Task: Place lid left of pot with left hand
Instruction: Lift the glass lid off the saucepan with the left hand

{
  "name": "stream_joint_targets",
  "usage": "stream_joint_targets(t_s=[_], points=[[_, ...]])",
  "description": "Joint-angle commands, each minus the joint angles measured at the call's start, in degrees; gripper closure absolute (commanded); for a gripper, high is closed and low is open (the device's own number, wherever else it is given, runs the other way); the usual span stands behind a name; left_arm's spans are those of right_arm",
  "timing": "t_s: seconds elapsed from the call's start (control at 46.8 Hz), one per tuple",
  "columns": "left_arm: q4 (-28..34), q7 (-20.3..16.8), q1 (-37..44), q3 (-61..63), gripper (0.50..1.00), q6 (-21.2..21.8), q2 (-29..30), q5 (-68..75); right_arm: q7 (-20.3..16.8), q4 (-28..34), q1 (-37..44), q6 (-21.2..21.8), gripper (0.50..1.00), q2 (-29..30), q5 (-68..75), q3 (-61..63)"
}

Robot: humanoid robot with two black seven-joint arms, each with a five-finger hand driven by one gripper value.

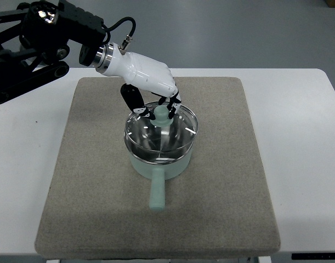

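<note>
now | left hand (148, 82) fingers (135, 101) closed around lid (162, 131) knob (162, 114) | lid lifted just off pot (159, 167) | mat (90, 181)

1. From my feed the lid (162, 131) looks like clear glass with a shiny metal rim and a matt mint knob (163, 113).
2. Pot (159, 161): pale mint, smooth, satin.
3. Mat (90, 192): grey-beige, coarse, felt-like, matt.
4. Table (304, 137): white, smooth.
5. Left hand (151, 82): glossy white plastic shell, black fingers, polished metal wrist ring.
</note>
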Motion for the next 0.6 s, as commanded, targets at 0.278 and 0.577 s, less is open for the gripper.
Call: stream_joint_targets(t_s=[0.278,0.577], points=[[1.1,0.0,-0.6,-0.1,1.0,-0.2,2.7,0.8,0.0,0.1,0.0,0.0,0.576,0.0,0.0,0.0],[2.3,0.0,0.1,-0.1,1.0,-0.3,11.5,0.1,0.0,0.1,0.0,0.0,0.576,0.0,0.0,0.0]])
